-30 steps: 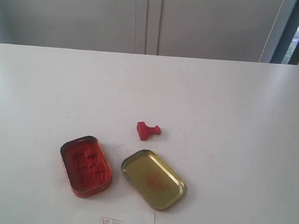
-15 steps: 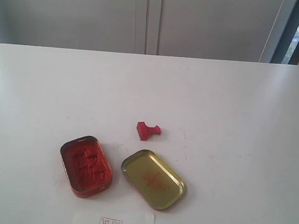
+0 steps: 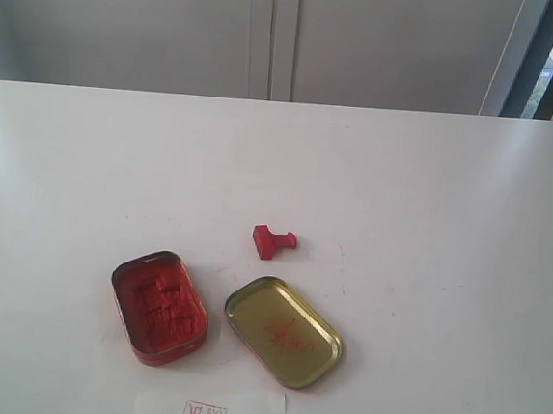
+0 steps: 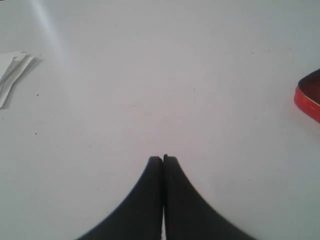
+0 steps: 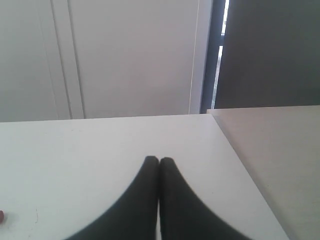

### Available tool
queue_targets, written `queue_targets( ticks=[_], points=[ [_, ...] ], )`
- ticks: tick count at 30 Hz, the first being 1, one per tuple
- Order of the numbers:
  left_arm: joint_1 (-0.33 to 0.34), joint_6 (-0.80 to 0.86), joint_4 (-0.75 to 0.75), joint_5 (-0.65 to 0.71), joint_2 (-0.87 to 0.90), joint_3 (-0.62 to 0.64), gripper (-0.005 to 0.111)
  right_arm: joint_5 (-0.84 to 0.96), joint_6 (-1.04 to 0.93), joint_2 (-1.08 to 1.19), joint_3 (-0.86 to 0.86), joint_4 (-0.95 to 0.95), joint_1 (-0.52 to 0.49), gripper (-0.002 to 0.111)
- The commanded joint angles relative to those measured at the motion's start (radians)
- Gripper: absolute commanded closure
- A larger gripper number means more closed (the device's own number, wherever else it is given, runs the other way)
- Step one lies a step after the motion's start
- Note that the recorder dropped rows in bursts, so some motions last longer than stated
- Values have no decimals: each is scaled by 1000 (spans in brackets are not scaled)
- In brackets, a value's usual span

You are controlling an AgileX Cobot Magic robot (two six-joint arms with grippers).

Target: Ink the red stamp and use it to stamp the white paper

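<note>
The red stamp (image 3: 273,241) lies on its side near the middle of the white table, handle pointing right. The white paper (image 3: 210,411) sits at the front edge and carries a small red mark. Between them rest the open tin of red ink pad (image 3: 158,306) and its gold lid (image 3: 283,331). Neither arm shows in the exterior view. My left gripper (image 4: 163,159) is shut over bare tabletop, with the tin's red edge (image 4: 309,100) off to one side. My right gripper (image 5: 159,160) is shut and empty above the table near its far corner.
White cabinet doors (image 3: 272,32) stand behind the table. A second, beige surface (image 5: 280,150) adjoins the table's edge in the right wrist view. Some white paper strips (image 4: 12,75) lie on the table in the left wrist view.
</note>
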Motion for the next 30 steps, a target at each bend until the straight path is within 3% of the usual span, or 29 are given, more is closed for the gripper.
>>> queue_targets(
  ticks=[1, 8, 19, 30],
  points=[
    [-4, 0, -12, 2, -5, -1, 107, -8, -2, -2, 5, -13, -6, 108],
    [-4, 0, -12, 2, -5, -1, 107, -28, -2, -52, 26, -17, -6, 108],
    [-4, 0, -12, 2, -5, -1, 107, -111, -2, -187, 322, -33, -6, 108],
    [-4, 0, -12, 2, -5, -1, 107, -134, -2, -187, 470, -52, -6, 108]
  ],
)
